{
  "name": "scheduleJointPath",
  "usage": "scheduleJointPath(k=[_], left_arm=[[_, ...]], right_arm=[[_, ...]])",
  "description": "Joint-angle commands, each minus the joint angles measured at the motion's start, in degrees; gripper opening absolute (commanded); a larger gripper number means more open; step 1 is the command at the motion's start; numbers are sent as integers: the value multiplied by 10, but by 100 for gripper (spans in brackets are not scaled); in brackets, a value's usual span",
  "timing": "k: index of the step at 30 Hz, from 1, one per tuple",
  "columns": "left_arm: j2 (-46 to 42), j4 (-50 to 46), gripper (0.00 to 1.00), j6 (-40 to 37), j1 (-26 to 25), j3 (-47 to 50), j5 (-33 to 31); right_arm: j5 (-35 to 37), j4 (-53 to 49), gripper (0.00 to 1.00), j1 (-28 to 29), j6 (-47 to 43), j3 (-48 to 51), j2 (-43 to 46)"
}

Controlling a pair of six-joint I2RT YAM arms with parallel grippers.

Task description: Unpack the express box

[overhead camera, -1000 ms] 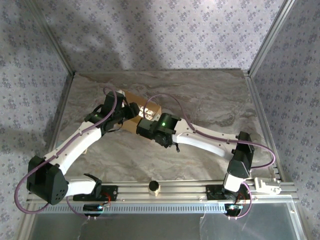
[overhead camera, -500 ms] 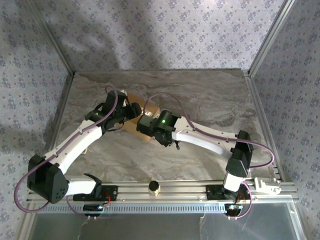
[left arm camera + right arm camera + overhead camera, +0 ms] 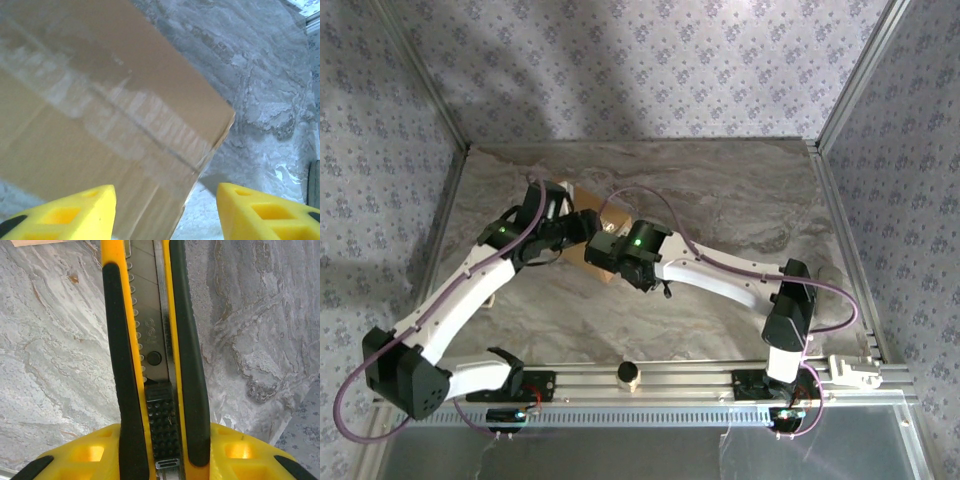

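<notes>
Box (image 3: 100,115) lies on the table (image 3: 740,200), left of centre, its taped seam running diagonally just beneath the left gripper (image 3: 165,192), whose jaws stand apart and empty. Right gripper (image 3: 165,442) clamps a utility knife (image 3: 150,340) aimed boxward.

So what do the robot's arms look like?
The left arm and the right arm both have smooth white shells with chunky black joints. A purple cable loops along each one, and a little green light glows near each wrist. The fingers are bright yellow blocks with hollow pockets and black patches.
</notes>
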State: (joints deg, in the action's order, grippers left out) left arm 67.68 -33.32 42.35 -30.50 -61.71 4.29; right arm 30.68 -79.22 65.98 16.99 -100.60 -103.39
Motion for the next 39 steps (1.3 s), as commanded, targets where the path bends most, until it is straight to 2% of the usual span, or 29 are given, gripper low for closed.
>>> scheduleJointPath(k=[1, 7, 11, 21, 39], left_arm=[[-40, -39, 51, 21, -1, 38, -5], [-80, -34, 38, 41, -1, 101, 0], [-78, -6, 34, 51, -1, 131, 11], [-56, 109, 33, 74, -1, 175, 28], [-39, 168, 33, 100, -21, 188, 27]], right_arm=[[8, -25, 0, -1, -10, -26, -13], [12, -39, 0, 0, -3, -47, -25], [16, -50, 0, 4, 2, -60, -35], [18, -67, 0, 13, 10, -100, -59], [1, -58, 0, 49, 15, -124, -74]])
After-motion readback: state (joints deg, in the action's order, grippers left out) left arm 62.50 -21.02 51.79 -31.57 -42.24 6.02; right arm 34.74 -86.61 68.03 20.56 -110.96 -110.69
